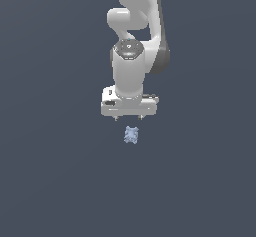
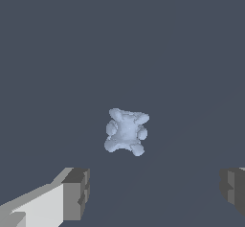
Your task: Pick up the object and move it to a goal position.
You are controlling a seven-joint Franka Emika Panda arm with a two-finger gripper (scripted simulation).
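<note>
- The white Panda arm (image 1: 134, 26) comes in from the top of the exterior view and bends down into a vertical last section, so the wrist faces straight down at the floor (image 1: 55, 181).
- The last link is a stout upright cylinder with a dark ringed cap on its upper end; a grey-shaded elbow bulges out behind it toward the exterior view's right.
- Under the cylinder sits the wide, flat hand block, with its long side running across the exterior view.
- The gripper (image 1: 128, 117) hangs from that block; in the exterior view only two short stubs show below it, one toward each end.
- In the wrist view the two fingers (image 2: 76, 192) stand far apart at opposite sides of the picture, with bare floor between them: the jaws are spread wide and hold nothing.
- The near finger shows a white body with a grey, ridged pad on its inner face; of the other finger only the grey pad edge is in view.
- The object (image 1: 131, 135), a small pale blue-grey lumpy blob, lies on the dark floor just below the gripper in the exterior view, clear of it.
- In the wrist view the object (image 2: 126, 131) appears between the lines of the two fingers but beyond their tips, touching neither.
- Its bumpy outline has several rounded knobs sticking out around a thicker middle.
</note>
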